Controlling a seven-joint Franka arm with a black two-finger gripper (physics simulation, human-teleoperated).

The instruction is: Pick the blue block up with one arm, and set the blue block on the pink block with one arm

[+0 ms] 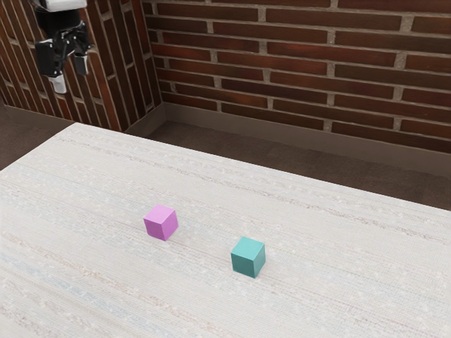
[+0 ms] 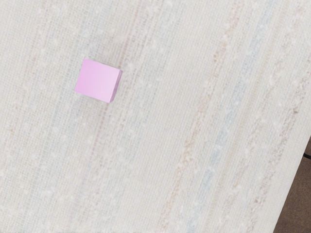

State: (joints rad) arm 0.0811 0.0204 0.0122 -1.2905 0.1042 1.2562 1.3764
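Gripper [image 1: 68, 69] of mine hangs up high, open and holding nothing. I see the blue block [image 1: 248, 256] near the pink block [image 1: 161, 222] on the tabletop [image 1: 338, 267].

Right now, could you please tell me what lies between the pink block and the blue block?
Nothing lies there: in the exterior view, only bare table separates the pink block and the blue block.
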